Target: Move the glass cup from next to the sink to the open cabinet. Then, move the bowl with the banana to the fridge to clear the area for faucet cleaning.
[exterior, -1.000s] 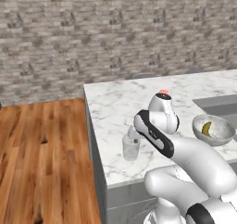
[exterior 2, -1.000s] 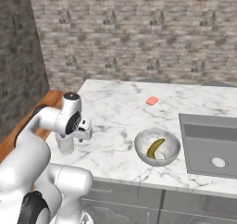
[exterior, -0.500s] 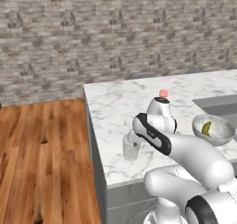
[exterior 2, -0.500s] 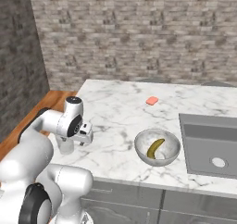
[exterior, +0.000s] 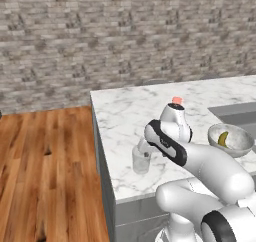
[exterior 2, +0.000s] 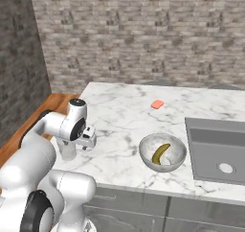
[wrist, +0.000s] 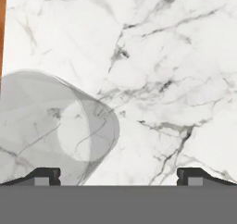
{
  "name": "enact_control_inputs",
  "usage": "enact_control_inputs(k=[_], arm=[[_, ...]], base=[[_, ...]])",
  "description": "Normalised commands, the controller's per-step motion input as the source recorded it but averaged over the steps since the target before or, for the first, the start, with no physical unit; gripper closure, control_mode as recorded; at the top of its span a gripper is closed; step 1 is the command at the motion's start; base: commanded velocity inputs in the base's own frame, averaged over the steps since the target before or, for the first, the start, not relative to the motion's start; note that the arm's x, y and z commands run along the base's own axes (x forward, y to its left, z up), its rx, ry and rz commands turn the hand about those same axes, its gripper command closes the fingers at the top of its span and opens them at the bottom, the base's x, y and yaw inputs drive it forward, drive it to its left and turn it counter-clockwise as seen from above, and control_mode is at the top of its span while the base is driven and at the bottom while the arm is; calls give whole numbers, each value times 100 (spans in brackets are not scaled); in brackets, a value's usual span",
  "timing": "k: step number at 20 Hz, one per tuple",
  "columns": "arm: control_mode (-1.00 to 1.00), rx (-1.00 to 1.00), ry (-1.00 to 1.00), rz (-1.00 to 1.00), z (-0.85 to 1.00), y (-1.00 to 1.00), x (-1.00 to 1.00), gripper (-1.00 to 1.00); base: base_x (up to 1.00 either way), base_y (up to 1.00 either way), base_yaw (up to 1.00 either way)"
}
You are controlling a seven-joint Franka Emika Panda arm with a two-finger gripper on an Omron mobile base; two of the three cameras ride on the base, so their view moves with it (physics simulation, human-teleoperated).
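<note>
The glass cup point(exterior: 141, 159) stands upright near the counter's left front corner, also seen as the clear cup point(exterior 2: 67, 149). My gripper point(exterior 2: 88, 137) hangs just above the counter beside it, jaws wide open and holding nothing. In the hand view the cup point(wrist: 51, 126) lies to the left, overlapping the left fingertip point(wrist: 44, 176), while bare marble fills most of the gap of the gripper point(wrist: 118, 174). The grey bowl point(exterior: 231, 140) with the banana point(exterior 2: 160, 153) sits right of the arm, close to the sink point(exterior 2: 217, 149).
A small pink sponge point(exterior 2: 157, 104) lies further back on the marble counter point(exterior: 125, 116). The counter's left edge drops to a wooden floor point(exterior: 45, 161). A brick wall point(exterior 2: 143, 34) runs behind.
The arm has sunk a little and the hand has edged closer to the cup. The jaws stay wide open; cup and bowl have not moved.
</note>
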Motion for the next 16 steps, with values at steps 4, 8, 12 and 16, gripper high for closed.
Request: enact_control_inputs(k=[4, 8, 12, 16], arm=[[-100, 0, 0, 0, -4, 0, 3, 100], [-100, 0, 0, 0, -3, 1, 11, 100], [-100, 0, 0, 0, 0, 0, 0, 100], [-100, 0, -1, 0, 1, 0, -3, 100]], base=[[0, 0, 0], [0, 0, 0], [0, 0, 0], [0, 0, 0]])
